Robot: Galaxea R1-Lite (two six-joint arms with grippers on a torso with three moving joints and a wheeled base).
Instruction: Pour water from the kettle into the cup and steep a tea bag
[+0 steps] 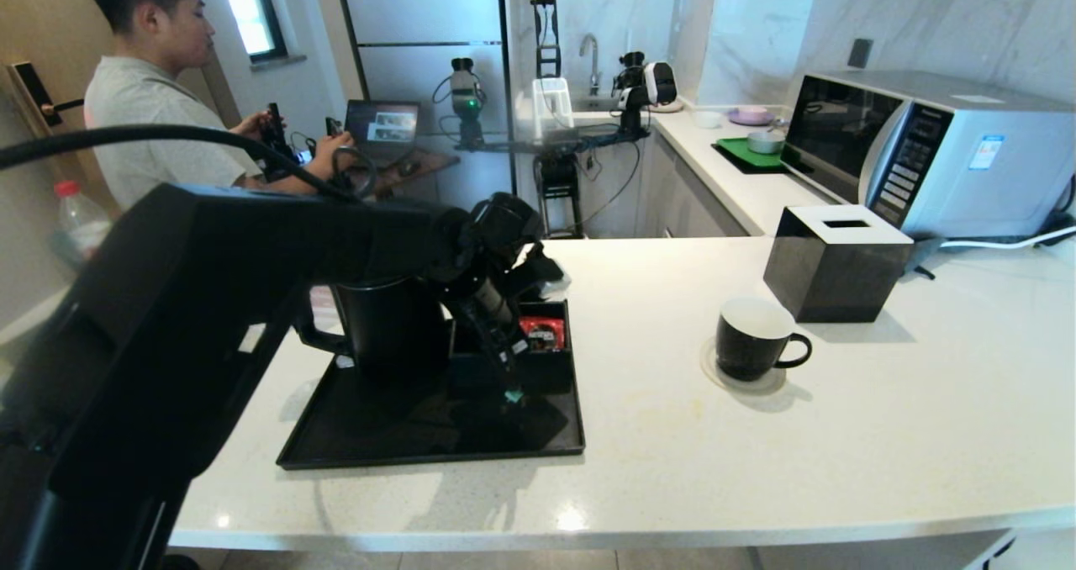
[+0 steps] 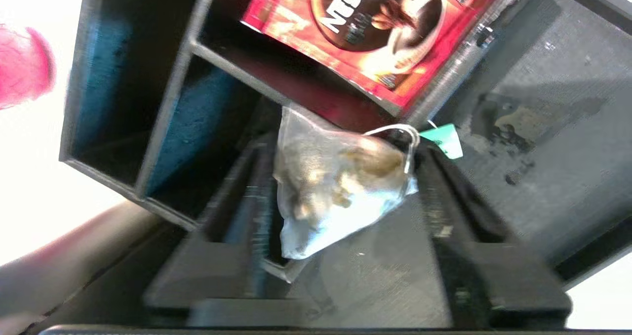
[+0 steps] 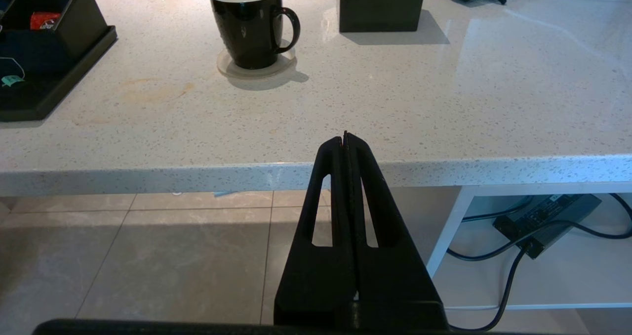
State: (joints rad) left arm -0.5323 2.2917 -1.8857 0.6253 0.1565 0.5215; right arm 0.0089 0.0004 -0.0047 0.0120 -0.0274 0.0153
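The tea bag point(image 2: 335, 187), a grey translucent pyramid, sits between the fingers of my left gripper point(image 2: 343, 149), which is closing on it above the black tray point(image 1: 403, 444). Its string hangs over the edge of the compartment box and the teal tag point(image 1: 513, 396) dangles below. The black kettle point(image 1: 391, 326) stands on the tray just behind the left arm, which covers most of it. The black cup point(image 1: 751, 337) with its white inside rests on a round coaster to the right, well apart from the tray. My right gripper point(image 3: 345, 136) is shut and empty, low in front of the counter edge.
A black compartment box point(image 1: 546, 360) on the tray holds a red sachet point(image 1: 542, 333). A black cube tissue box point(image 1: 835, 261) stands behind the cup, with a microwave point(image 1: 925, 150) farther right. A red-capped bottle point(image 1: 77, 221) and a person point(image 1: 160, 91) are at the left.
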